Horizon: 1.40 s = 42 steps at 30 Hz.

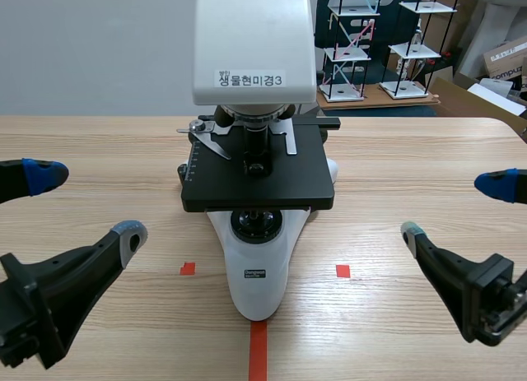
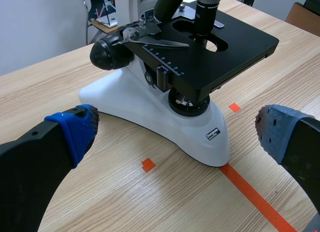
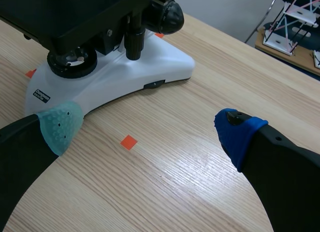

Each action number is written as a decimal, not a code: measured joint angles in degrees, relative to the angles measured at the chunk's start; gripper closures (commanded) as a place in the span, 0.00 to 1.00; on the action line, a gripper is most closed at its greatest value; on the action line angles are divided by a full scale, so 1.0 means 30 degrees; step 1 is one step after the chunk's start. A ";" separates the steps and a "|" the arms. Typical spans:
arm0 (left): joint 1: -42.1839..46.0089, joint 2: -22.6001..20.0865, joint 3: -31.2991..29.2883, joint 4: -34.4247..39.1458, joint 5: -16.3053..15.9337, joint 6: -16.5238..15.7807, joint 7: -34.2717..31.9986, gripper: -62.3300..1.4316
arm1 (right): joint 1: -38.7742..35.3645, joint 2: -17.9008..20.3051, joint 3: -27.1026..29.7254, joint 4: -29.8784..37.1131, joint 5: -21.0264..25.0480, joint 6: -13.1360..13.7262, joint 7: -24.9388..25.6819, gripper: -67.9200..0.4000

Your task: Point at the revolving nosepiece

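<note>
Both sets of fingers (image 1: 128, 235) spread apart, flanking the microscope (image 1: 258, 262).

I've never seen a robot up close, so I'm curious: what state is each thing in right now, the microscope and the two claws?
Microscope: upright on the table, nothing touching it.
Left claw: open, holding nothing, beside the microscope.
Right claw: open, holding nothing, on the other side.

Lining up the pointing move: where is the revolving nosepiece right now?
In the scene view the nosepiece sits mid-table, tucked just under the microscope's white head and above the black stage, with its lenses pointing down at it.
</note>
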 measured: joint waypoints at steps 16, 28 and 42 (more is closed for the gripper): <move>0.0000 0.0000 0.0000 0.0000 0.0015 0.0000 0.0000 0.00 | 0.0000 -0.0007 0.0000 0.0000 0.0189 0.0000 -0.0707 0.15; 0.0000 0.0000 0.0000 0.0000 0.0015 0.0000 0.0000 0.00 | 0.0000 -0.0007 0.0000 0.0000 0.0189 0.0000 -0.0707 0.15; 0.0000 0.0000 0.0000 0.0000 0.0015 0.0007 0.0000 0.00 | 0.0000 -0.0007 0.0000 0.0000 0.0189 0.0000 -0.0707 0.15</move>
